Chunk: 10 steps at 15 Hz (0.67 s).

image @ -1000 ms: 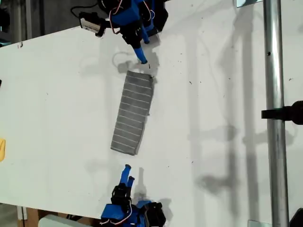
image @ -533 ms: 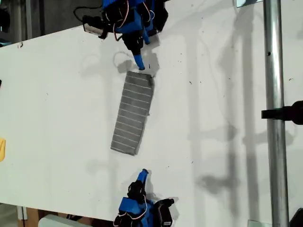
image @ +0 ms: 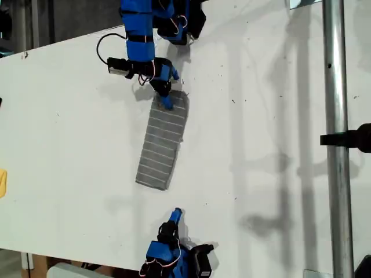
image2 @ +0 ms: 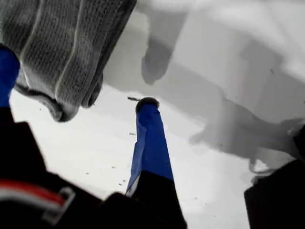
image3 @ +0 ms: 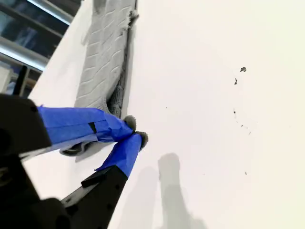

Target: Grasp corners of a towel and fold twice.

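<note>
The towel (image: 163,142) lies on the white table (image: 261,116), folded into a long narrow grey striped strip. My first gripper (image: 166,98) hovers over the strip's upper end in the exterior view. It stands open (image2: 76,83), with one blue finger (image2: 148,138) on the bare table and the other over the cloth's upper end. A rounded towel corner (image2: 66,112) hangs between them. My second gripper (image: 175,215) is shut with nothing in it (image3: 134,132), just off the strip's lower end (image3: 107,43).
A metal pole (image: 335,139) with a black clamp (image: 348,139) runs down the exterior view's right. A yellow object (image: 2,182) shows at that view's left edge. The arm bases sit at the table's top and bottom edges in the exterior view.
The first arm has reached from beyond the towel's upper end down onto it. The second arm shifted toward the exterior view's right a second ago and has since stayed still.
</note>
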Tool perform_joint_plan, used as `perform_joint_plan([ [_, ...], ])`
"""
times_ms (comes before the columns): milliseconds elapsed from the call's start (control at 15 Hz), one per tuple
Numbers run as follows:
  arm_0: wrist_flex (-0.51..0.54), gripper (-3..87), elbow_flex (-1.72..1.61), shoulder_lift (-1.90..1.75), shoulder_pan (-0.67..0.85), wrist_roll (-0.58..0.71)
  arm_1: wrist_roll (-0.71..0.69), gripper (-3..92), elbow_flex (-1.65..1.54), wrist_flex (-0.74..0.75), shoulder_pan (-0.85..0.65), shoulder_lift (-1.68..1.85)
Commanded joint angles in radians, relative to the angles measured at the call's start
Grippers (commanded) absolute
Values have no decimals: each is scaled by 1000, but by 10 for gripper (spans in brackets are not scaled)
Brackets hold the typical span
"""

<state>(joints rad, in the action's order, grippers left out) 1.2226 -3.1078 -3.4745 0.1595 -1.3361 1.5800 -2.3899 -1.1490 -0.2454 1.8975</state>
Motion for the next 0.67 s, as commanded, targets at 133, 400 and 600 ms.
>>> perform_joint_plan([
  [133,6,-6,-9,-5,8,11,-114,459,408,57,-46,-425],
  [400,6,-6,-9,-5,0,18,-281,333,586,118,-166,-552],
  [600,6,-6,-9,-5,0,23,-291,25,606,133,-199,-554],
])
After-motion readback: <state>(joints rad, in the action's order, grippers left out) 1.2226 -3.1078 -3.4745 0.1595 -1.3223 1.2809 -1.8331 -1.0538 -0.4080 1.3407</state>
